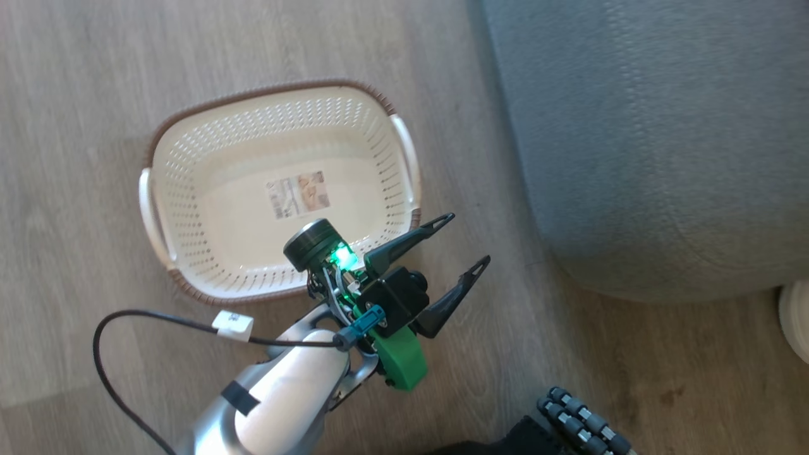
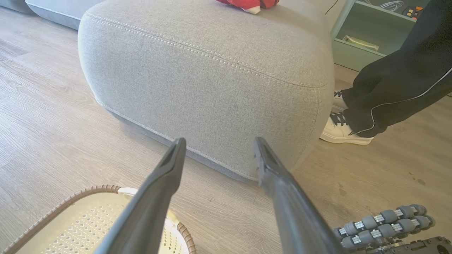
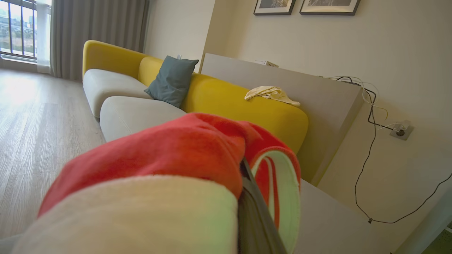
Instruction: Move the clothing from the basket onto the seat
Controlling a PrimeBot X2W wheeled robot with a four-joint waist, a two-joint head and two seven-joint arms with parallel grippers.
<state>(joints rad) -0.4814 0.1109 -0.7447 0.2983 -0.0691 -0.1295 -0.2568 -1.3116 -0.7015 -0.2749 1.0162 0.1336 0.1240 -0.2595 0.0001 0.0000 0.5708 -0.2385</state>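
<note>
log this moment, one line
basket: empty | left gripper: open, beside basket | right gripper: shut on clothing | seat: clothing on top

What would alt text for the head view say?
An empty cream-white perforated plastic basket with a brown woven rim sits on wooden floor. The left arm's dark jaws stand open at its corner, pointing toward a grey fabric seat cushion.

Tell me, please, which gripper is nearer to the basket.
Left. The left gripper hangs open right beside a corner of the basket. The right gripper is farther away, shut on red clothing up by the sofa.
</note>
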